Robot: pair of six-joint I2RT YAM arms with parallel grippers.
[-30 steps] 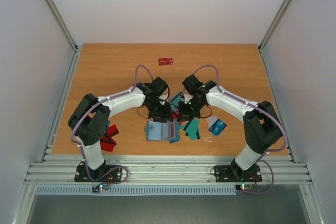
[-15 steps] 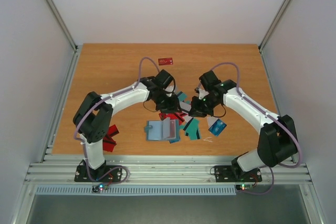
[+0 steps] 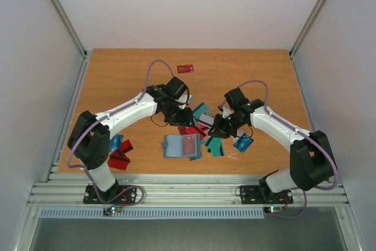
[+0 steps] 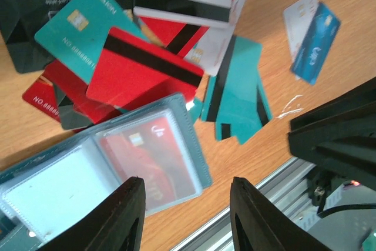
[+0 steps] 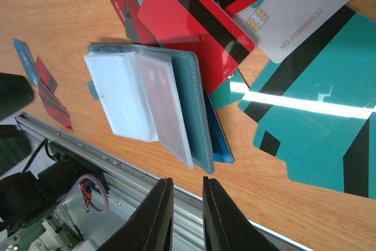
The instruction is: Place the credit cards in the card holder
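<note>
The teal card holder (image 3: 181, 146) lies open near the table's front edge, with a red card (image 4: 150, 156) inside its clear pocket; it also shows in the left wrist view (image 4: 111, 171) and the right wrist view (image 5: 176, 107). Several credit cards (image 3: 201, 120), red, teal and white, lie piled just behind and right of it, among them a red black-striped card (image 4: 147, 66). My left gripper (image 3: 178, 116) hangs above the pile's left side, jaws partly open and empty (image 4: 185, 213). My right gripper (image 3: 215, 127) hovers over the pile's right side, empty, its jaws a narrow gap apart (image 5: 187, 218).
A lone red card (image 3: 185, 69) lies far back. A blue and white card pair (image 3: 242, 141) lies right of the pile. Red and blue cards (image 3: 119, 152) lie by the left arm's base. The metal rail (image 3: 188, 192) runs along the front edge.
The left gripper has lifted higher over the card pile. The left arm has stretched out; the right arm swung out.
</note>
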